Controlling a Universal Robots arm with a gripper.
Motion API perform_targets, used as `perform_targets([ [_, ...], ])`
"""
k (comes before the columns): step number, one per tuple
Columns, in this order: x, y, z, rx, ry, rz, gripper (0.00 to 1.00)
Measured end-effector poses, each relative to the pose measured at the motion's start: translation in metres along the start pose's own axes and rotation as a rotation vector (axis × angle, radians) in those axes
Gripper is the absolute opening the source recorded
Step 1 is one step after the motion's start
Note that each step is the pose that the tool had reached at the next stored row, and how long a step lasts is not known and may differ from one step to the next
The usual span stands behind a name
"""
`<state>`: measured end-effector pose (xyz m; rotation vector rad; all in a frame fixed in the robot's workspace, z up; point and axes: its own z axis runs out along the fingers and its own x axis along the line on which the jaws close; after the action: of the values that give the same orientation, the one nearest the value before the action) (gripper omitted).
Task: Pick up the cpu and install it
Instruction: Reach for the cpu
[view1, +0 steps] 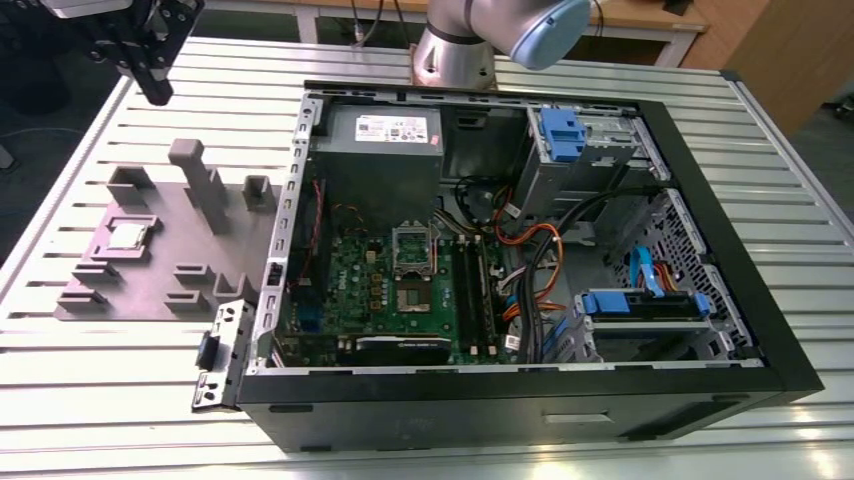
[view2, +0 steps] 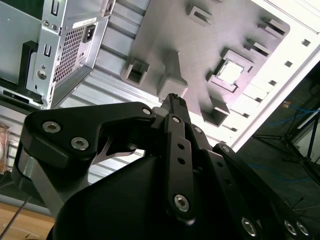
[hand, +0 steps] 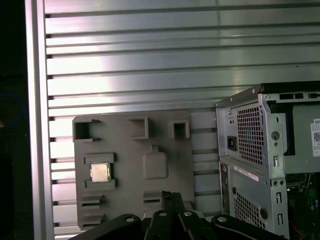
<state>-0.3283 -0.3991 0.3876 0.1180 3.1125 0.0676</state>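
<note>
The cpu (view1: 128, 235), a small shiny silver square, lies flat in a recess of a grey holder plate (view1: 160, 275) on the exterior view's left, beside the open computer case (view1: 534, 405). My gripper (view1: 154, 90) hangs high above the table's far corner on that side, well clear of the plate, its black fingers together and holding nothing. In both wrist views the cpu (view2: 231, 72) (hand: 100, 172) sits far below and off to one side of the gripper (view2: 175, 98) (hand: 170, 196). Inside the case, the silver socket frame (view1: 412, 247) stands on the green motherboard (view1: 367, 275).
The case lies on its side on a slatted aluminium table (view1: 120, 400). It holds a grey power supply (view1: 380, 135), blue drive brackets (view1: 647, 305) and orange cables (view1: 527, 240). Upright grey posts (view1: 200, 180) rise from the holder plate. The arm's base (view1: 461, 50) stands behind the case.
</note>
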Motion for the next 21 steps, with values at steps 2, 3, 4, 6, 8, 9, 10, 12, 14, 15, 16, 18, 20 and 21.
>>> perform_targets([
  [2,0.0006,0.0,0.0,0.0,0.0,0.0,0.11],
  [3,0.0008,-0.0001,0.0,0.0,0.0,0.0,0.11],
  [4,0.0012,-0.0001,0.0,0.0,0.0,0.0,0.11],
  [6,0.0018,-0.0002,0.0001,0.0,0.0001,0.0,0.11],
  [8,0.0025,-0.0002,0.0001,0.0,0.0,0.0,0.11],
  [9,0.0029,-0.0002,0.0001,0.0,0.0,0.0,0.11],
  [10,0.0032,-0.0003,0.0001,0.0001,0.0,0.0,0.11],
  [12,0.0038,-0.0003,0.0001,0.0,0.0,0.0,0.11],
  [14,0.0045,-0.0003,0.0001,0.0,0.0001,0.0,0.11],
  [15,0.0047,-0.0004,0.0001,0.0,0.0001,0.0,0.11],
  [16,0.005,-0.0004,0.0002,-0.0001,0.0,0.0,0.11],
  [18,0.0056,-0.0004,0.0002,0.0,0.0001,0.0,0.11],
  [20,0.0062,-0.0005,0.0003,0.0,0.0,0.0,0.11],
  [21,0.0065,-0.0005,0.0003,0.0,0.0,0.0,0.11],
])
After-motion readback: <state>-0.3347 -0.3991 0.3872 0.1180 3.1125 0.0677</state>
